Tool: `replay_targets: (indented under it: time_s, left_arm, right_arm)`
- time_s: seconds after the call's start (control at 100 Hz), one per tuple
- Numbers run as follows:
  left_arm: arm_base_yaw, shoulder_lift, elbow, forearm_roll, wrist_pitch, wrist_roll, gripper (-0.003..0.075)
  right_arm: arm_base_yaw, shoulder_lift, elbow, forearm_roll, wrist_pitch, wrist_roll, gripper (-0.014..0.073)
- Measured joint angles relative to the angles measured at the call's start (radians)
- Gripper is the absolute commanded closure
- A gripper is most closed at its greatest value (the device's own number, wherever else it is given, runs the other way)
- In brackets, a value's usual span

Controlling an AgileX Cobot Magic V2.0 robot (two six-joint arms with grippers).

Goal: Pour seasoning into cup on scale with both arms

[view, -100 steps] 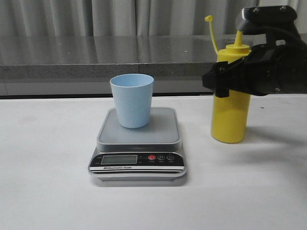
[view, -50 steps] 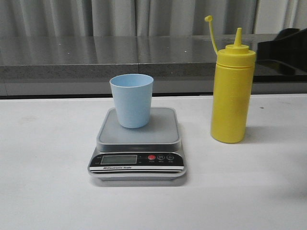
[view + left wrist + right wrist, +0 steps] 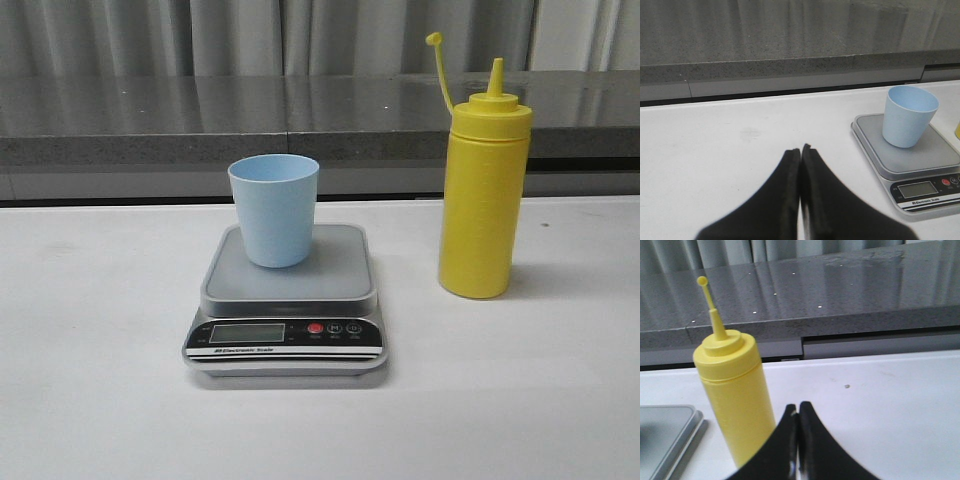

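The yellow seasoning bottle (image 3: 482,185) stands upright on the white table, right of the scale (image 3: 288,300), its cap strap sticking up. The pale blue cup (image 3: 275,208) stands upright on the scale's platform. Neither arm shows in the front view. In the left wrist view my left gripper (image 3: 800,148) is shut with nothing in it, above the table to the left of the scale (image 3: 912,160) and cup (image 3: 908,115). In the right wrist view my right gripper (image 3: 798,407) is shut and empty, close beside the bottle (image 3: 737,395) and apart from it.
A grey stone ledge (image 3: 200,120) runs along the back of the table, with curtains behind it. The scale's display and red button (image 3: 316,328) face the front edge.
The right arm, which was round the bottle a second ago, has drawn back to the right and out of the front view. Bottle, cup and scale have stayed put.
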Motion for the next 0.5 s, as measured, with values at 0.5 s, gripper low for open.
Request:
replay_targets:
  time_s: [0.5]
  left_arm:
    - [0.000,0.000,0.000,0.000,0.000,0.000,0.0741]
  right_arm:
    - [-0.096,-0.325,0.173,-0.078,0.047,0.000,0.0657]
